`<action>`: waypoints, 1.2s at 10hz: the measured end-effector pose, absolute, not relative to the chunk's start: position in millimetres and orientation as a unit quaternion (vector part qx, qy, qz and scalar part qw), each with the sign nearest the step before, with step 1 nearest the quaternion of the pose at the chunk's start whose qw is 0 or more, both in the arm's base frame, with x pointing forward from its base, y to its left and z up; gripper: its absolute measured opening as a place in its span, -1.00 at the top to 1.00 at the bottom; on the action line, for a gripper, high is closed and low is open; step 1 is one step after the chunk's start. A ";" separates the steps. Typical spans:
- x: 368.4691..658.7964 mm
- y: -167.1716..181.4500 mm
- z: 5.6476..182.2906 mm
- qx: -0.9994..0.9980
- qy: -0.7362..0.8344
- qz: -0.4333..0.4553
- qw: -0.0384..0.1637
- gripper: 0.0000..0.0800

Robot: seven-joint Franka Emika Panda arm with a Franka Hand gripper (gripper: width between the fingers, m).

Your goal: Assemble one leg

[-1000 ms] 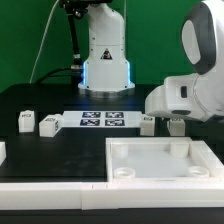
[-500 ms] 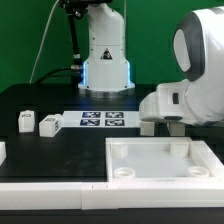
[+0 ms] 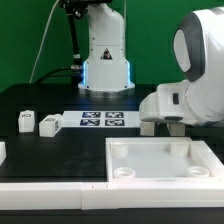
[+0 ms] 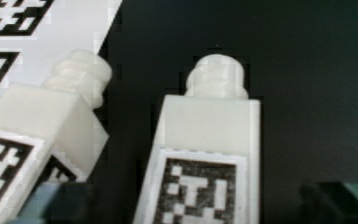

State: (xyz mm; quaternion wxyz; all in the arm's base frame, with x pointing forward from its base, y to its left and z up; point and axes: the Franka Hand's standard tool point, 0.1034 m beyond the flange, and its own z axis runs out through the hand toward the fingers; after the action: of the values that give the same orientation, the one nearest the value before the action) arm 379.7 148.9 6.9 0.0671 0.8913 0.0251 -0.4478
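In the wrist view two white legs lie side by side on the black table, screw tips pointing away and marker tags facing up. My gripper (image 4: 194,200) is open, with one dark finger (image 4: 66,200) and the other (image 4: 336,198) on either side of one leg (image 4: 206,140), a gap showing on both sides. The second leg (image 4: 43,120) lies just outside the fingers. In the exterior view my gripper (image 3: 160,126) is low over the table at the right, and the arm hides part of these legs. Two more legs (image 3: 25,121) (image 3: 47,124) lie at the exterior view's left.
The marker board (image 3: 100,121) lies mid-table, and its corner shows in the wrist view (image 4: 16,30). The large white tray-like panel (image 3: 160,150) lies in front of my gripper. A white part (image 3: 2,150) sits at the exterior view's left edge. The robot base (image 3: 105,60) stands behind.
One second ago the arm was farther to the exterior view's right, with a leg showing beside it. It then moved left over that leg and my gripper has begun to close.
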 end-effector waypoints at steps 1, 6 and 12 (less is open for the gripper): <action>379.7 148.9 7.0 0.891 0.025 -0.448 0.067 0.07; 379.7 148.8 7.0 0.891 0.025 -0.448 0.067 0.28; 391.7 144.8 62.3 0.888 0.021 -0.453 0.077 0.27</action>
State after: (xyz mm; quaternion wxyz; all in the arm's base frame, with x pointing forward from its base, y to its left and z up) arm 391.7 144.8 62.3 0.0772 0.8879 0.0209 -0.4530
